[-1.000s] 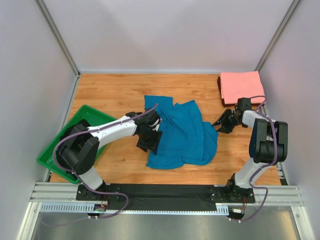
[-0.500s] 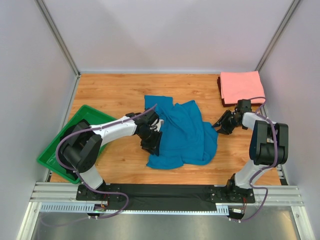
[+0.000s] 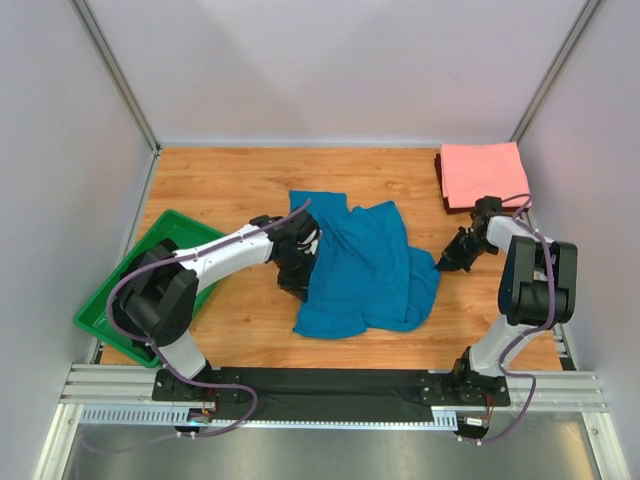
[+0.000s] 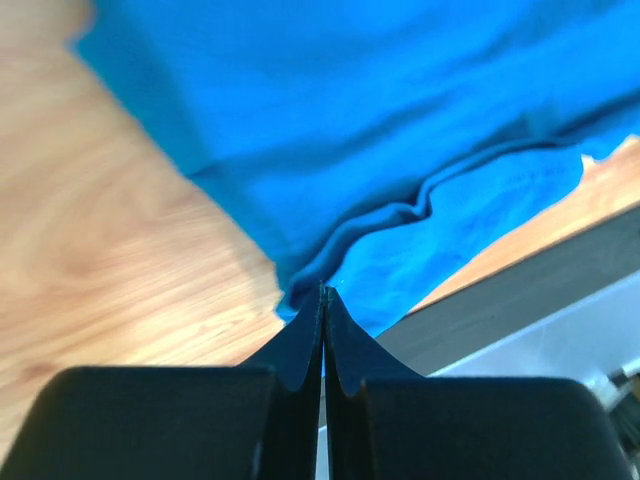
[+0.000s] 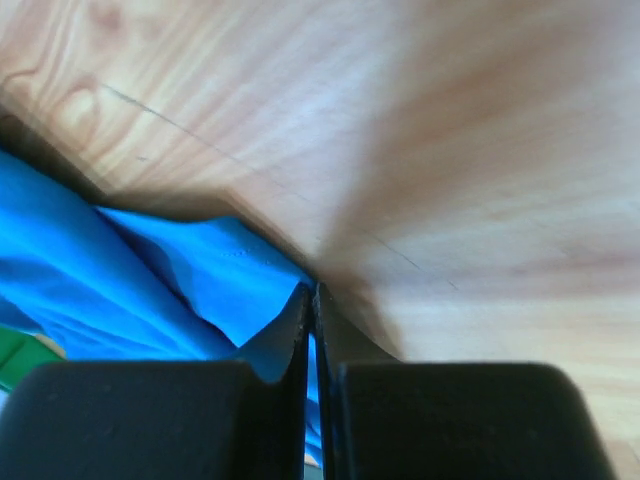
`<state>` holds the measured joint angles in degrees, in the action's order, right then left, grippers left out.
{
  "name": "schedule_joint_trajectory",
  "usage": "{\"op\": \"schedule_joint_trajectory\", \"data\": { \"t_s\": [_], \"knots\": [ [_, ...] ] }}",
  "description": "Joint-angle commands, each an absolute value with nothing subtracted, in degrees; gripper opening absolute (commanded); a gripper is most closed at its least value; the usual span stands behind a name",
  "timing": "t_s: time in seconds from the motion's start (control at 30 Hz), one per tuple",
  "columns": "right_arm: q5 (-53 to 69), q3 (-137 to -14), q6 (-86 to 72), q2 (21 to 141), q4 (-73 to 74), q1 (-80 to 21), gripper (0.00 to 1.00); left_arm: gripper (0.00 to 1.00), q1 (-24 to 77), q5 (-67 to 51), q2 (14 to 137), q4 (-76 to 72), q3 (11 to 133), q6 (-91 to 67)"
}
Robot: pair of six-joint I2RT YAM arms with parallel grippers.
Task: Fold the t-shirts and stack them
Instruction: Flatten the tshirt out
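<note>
Currently: teal shirt [image 3: 365, 270], crumpled, centre; left gripper [image 4: 322, 300] and right gripper [image 5: 314, 295] pinched shut on its opposite edges, likely to spread it. Pink shirt [image 3: 482, 172] folded, far right.

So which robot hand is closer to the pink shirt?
Right. The right gripper sits just near-side of the pink shirt; the left gripper is across the blue shirt, at its left edge.

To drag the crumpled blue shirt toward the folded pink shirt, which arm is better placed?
Right. The right gripper is shut on the right edge of the blue shirt, the side nearest the pink shirt. The left gripper sits at the opposite edge and would have to push.
</note>
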<state>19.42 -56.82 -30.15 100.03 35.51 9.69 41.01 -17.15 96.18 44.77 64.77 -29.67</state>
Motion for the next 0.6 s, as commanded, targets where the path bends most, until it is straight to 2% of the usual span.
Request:
{"op": "schedule_joint_trajectory", "data": {
  "t_s": [0.0,0.2,0.4,0.57],
  "knots": [
    [10.0,-61.7,-29.7,98.1,50.3,11.9,0.0,0.0,39.3,-7.5,93.3,53.6,70.8,-31.9],
    [-3.9,-61.3,-30.1,85.1,65.1,12.2,0.0,0.0,37.9,-1.1,87.0,58.4,76.5,-35.1],
    [-10.2,-60.9,-35.4,69.0,75.7,12.1,0.0,0.0,37.9,-5.2,79.6,56.0,74.2,-42.5],
    [-10.4,-61.8,-36.8,66.5,77.6,10.6,0.0,0.0,37.9,-11.8,77.2,52.6,71.1,-40.6]
  ]
}}
